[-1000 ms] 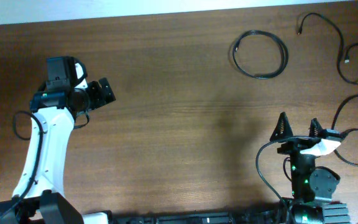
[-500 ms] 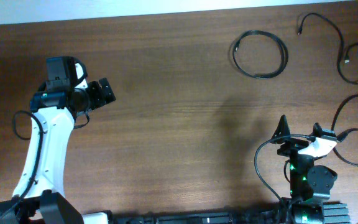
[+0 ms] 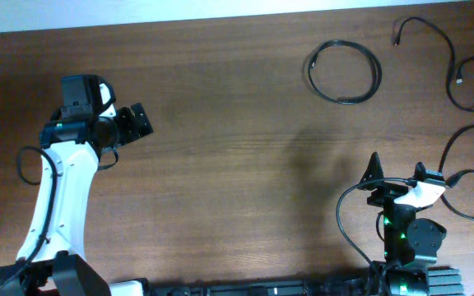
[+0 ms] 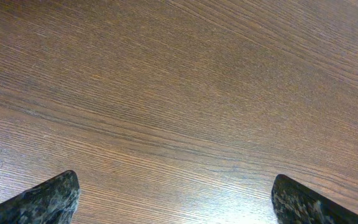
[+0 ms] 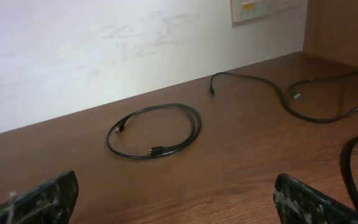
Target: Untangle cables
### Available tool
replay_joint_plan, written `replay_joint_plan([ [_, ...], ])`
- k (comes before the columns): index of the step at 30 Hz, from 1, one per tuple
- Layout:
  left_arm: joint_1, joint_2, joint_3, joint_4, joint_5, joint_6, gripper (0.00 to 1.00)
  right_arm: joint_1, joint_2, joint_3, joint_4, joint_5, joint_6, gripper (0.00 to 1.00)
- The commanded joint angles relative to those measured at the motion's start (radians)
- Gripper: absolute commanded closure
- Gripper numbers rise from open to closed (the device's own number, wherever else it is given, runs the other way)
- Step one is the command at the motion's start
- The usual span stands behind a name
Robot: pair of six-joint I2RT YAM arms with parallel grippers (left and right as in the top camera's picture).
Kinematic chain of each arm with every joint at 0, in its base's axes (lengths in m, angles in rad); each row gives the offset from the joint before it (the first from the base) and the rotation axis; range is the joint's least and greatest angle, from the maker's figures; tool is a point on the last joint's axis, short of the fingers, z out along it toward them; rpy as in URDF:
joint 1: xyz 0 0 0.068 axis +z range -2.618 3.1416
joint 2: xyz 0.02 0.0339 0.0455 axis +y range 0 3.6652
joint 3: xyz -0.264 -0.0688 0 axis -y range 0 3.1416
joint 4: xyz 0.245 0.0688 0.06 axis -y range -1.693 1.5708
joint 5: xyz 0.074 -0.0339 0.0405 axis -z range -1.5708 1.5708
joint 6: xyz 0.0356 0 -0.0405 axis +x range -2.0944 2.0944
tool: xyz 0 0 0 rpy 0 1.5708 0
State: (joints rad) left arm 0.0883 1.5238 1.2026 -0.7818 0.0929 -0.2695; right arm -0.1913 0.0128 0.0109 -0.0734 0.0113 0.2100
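The cables lie apart at the right of the table. One is a neat round coil (image 3: 344,71), also seen in the right wrist view (image 5: 155,130). A second loose cable (image 3: 449,66) curves at the far right corner and shows in the right wrist view (image 5: 303,99). A third loose loop (image 3: 467,177) lies by the right edge. My right gripper (image 3: 395,171) is open and empty, near the front edge, pointing at the coil (image 5: 176,199). My left gripper (image 3: 138,123) is open and empty over bare wood at the left (image 4: 173,199).
The wooden table (image 3: 220,148) ends at a white wall (image 5: 104,50) at the back. A wooden side panel (image 5: 344,31) stands at the far right. Thick arm wires loop beside each arm base.
The right gripper has drawn back slightly toward the front edge since one second ago and then held still. The left arm and the cables have not moved.
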Motion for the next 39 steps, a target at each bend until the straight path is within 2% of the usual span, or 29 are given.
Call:
replay_joint_plan([
  [1,0.005,-0.013,0.009,0.002,-0.005,-0.006,0.01,0.008,-0.009,-0.005,-0.005,0.024,-0.004,0.01],
  [7,0.005,-0.016,0.009,-0.002,-0.008,-0.006,0.01,0.008,-0.009,-0.005,-0.006,0.024,-0.004,0.01],
  [12,-0.013,-0.153,-0.016,-0.023,-0.059,-0.005,0.01,0.008,-0.009,-0.005,-0.006,0.024,-0.004,0.01],
  [17,-0.062,-0.507,-0.242,-0.01,-0.101,-0.006,0.01,0.008,-0.008,-0.005,-0.005,0.024,-0.004,0.01],
  [23,-0.062,-0.938,-0.579,0.102,-0.089,-0.006,0.01,0.008,-0.006,-0.005,-0.006,0.024,-0.004,0.01],
  [29,-0.063,-1.262,-0.796,0.164,-0.089,-0.006,0.01,0.008,-0.006,-0.005,-0.005,0.024,-0.004,0.01],
  [36,-0.063,-1.518,-0.912,0.164,-0.089,-0.006,0.01,0.008,-0.006,-0.005,-0.005,0.024,-0.004,0.01],
  [39,-0.063,-1.519,-0.943,0.2,-0.09,-0.006,0.01,0.008,-0.006,-0.005,-0.006,0.024,-0.004,0.01],
])
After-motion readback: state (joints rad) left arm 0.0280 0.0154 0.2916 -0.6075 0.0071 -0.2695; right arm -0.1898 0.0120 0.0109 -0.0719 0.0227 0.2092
